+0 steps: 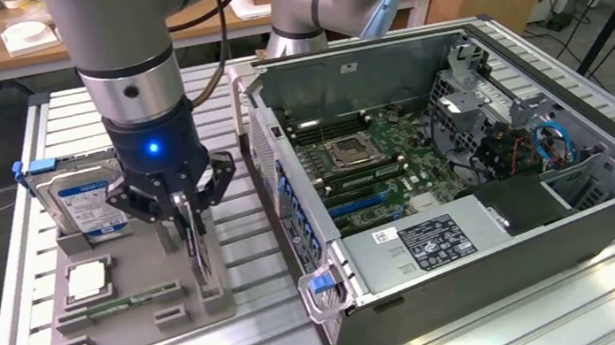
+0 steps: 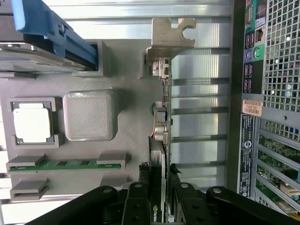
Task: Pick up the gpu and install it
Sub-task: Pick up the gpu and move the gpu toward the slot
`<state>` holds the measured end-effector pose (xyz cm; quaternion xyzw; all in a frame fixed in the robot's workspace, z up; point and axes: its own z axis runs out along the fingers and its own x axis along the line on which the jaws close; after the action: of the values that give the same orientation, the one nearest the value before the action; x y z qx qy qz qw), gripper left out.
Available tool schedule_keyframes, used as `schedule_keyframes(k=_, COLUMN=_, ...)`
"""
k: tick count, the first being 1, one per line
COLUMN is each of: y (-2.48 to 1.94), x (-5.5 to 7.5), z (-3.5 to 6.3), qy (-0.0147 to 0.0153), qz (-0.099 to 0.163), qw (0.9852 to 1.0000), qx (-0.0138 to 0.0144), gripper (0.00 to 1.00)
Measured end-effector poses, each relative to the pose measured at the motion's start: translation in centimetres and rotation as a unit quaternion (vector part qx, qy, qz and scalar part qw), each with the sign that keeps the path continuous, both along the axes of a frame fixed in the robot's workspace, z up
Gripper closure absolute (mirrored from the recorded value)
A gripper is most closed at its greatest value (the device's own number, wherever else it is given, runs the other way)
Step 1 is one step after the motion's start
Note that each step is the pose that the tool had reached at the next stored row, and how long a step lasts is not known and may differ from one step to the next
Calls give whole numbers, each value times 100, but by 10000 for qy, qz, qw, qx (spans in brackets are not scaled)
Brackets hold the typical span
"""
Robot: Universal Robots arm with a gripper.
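Note:
The gpu [image 1: 197, 251] stands on its edge in the grey holder tray [image 1: 126, 332] and reads as a thin dark slat. In the wrist view the gpu [image 2: 161, 119] runs away from me and ends in its silvery metal bracket [image 2: 171, 33]. My gripper [image 1: 181, 209] hangs straight down over the card's near end. There the gripper [image 2: 159, 177] has one black finger on each face of the card and looks shut on it. The card's lower edge still sits at the tray.
The holder tray [image 2: 123, 70] also carries a hard drive [image 1: 91, 201] with a blue rail [image 2: 51, 33], a CPU [image 1: 86, 280], and a green memory stick [image 1: 134, 300]. The open computer case [image 1: 462, 170] lies on the exterior view's right, its rear panel [image 2: 272, 93] close beside the card.

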<state>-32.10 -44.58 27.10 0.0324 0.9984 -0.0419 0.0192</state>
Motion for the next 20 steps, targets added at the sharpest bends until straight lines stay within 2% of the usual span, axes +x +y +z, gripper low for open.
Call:
schedule_keyframes(k=13, y=0, x=0, z=61, qy=0, qz=0, qw=10000, qx=-32, gripper=74)
schedule_keyframes(k=20, y=0, x=0, z=160, qy=0, qz=0, qw=10000, qx=-53, gripper=74)
